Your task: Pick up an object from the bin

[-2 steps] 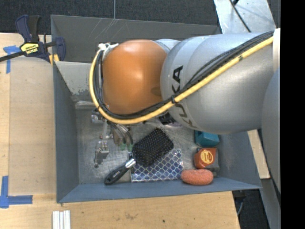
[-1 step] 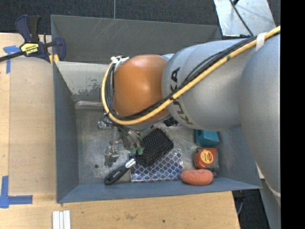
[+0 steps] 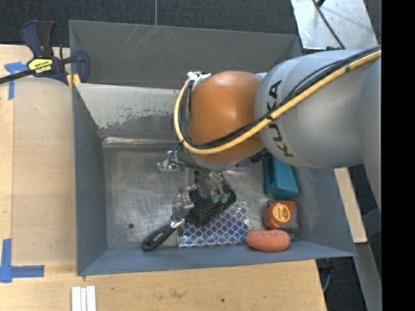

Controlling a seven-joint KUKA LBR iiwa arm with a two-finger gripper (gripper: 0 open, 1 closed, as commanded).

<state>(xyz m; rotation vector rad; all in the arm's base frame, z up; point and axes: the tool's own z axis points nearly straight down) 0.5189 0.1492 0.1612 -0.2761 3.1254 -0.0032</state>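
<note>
Nearest the lens, the orange cover (image 3: 220, 112) on the wrist of the arm (image 3: 318, 109) is being carried over the middle of the grey bin (image 3: 87, 193), with the arm entering from 3 o'clock. Below the cover, the hand (image 3: 204, 196) is being lowered close to the bin floor, a little toward 6 o'clock from the centre. Much of it is being hidden by the cover, so whether it is open or closed cannot be told, nor whether anything is being gripped. Directly under the hand, a black mesh piece (image 3: 206, 210) is lying on a blue-and-white patterned pouch (image 3: 220, 232), which is resting against the 6 o'clock wall. At 7 o'clock from the hand, a black-handled tool (image 3: 157, 240) is lying just beside the pouch. At 4 o'clock, an orange-red oval lump (image 3: 267, 240) is touching the pouch's edge, with a round orange and yellow tape measure (image 3: 279, 214) just above it. At 2 o'clock, a teal box (image 3: 281, 179) is being partly covered by the arm.
</note>
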